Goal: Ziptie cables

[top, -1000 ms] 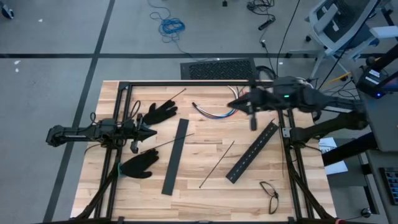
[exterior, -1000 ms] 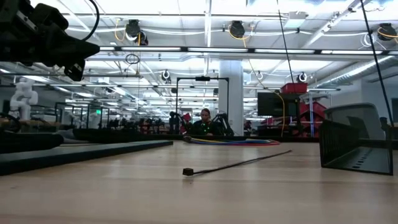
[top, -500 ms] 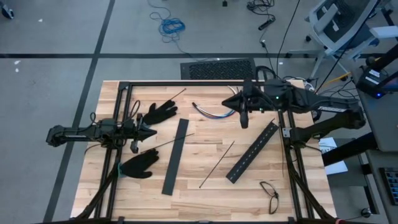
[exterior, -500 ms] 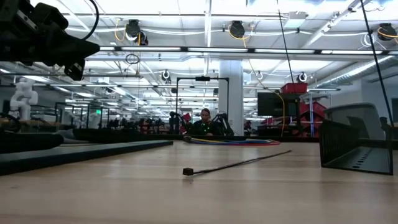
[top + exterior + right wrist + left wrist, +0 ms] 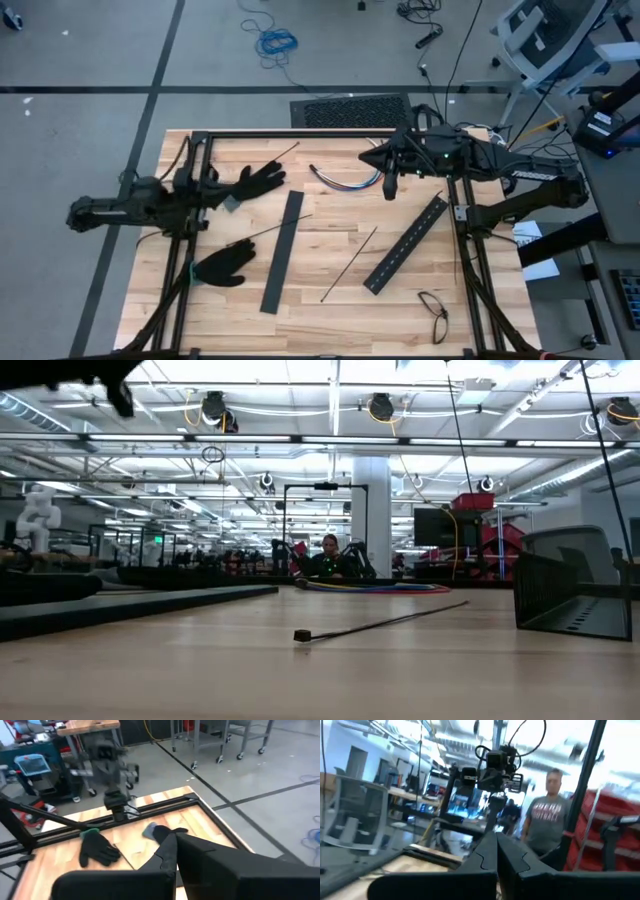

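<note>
Left arm: reaches in from the table's left edge, lying roughly level. Left gripper point(image 5: 228, 190) at the left side of the table, fingers point(image 5: 487, 851) pressed together, tips meeting.

Right arm: comes in from the right side, angled across the far right part of the table. Right gripper point(image 5: 388, 188) points toward the table's left side, fingers point(image 5: 169, 851) closed against each other.
</note>
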{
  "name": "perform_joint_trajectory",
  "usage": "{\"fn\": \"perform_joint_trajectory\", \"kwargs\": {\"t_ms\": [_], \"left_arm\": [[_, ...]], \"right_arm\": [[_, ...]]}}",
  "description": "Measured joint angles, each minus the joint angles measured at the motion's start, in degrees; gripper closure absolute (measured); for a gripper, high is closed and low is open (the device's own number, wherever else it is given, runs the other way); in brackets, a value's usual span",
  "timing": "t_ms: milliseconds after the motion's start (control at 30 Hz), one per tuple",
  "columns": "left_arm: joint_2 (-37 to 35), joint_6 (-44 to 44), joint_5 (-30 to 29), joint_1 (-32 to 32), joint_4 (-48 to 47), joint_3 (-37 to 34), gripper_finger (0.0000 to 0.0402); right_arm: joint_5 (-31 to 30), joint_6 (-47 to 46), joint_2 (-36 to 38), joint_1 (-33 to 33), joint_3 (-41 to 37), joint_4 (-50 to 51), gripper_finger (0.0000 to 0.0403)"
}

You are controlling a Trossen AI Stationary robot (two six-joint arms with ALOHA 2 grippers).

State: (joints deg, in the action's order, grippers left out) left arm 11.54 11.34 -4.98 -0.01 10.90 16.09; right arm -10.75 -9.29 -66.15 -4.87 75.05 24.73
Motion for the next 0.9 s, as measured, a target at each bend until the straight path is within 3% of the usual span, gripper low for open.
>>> {"fn": "perform_joint_trajectory", "kwargs": {"t_ms": [133,233,333,400,500,600,667,800,900], "left_arm": [[17.8,-11.7,-1.1,0.0,-4.6,15.4,0.0401],[30.5,-20.2,-1.5,0.0,-20.3,28.7,0.0401],[41.4,-21.1,-1.4,0.0,-38.5,40.1,0.0401],[46.5,-17.8,0.5,0.0,-45.0,44.1,0.0401],[48.8,-10.4,3.6,0.0,-43.0,45.2,0.0401],[48.5,-0.1,3.0,-1.4,-40.0,43.1,0.0401],[48.4,5.9,-1.0,-3.6,-38.6,40.9,0.0401],[48.3,15.9,-12.1,-9.6,-38.2,36.2,0.0401],[48.8,22.0,-17.1,-13.5,-38.2,32.2,0.0401]], "right_arm": [[0.0,2.8,0.0,-2.4,0.0,0.3,0.0403],[0.2,3.1,0.3,-4.7,0.0,3.0,0.0403],[0.2,3.9,1.2,-6.6,0.0,11.3,0.0403],[0.2,4.8,1.5,-7.4,0.0,19.7,0.0403],[0.7,4.4,1.2,-7.7,0.0,31.5,0.0403],[4.8,4.8,-0.1,-7.7,0.0,40.8,0.0403],[6.7,5.8,-0.7,-7.4,-0.7,43.3,0.0403],[7.3,6.7,-0.6,-7.0,-5.6,39.2,0.0403],[13.7,3.4,-0.6,-7.0,-12.8,34.2,0.0403]]}}
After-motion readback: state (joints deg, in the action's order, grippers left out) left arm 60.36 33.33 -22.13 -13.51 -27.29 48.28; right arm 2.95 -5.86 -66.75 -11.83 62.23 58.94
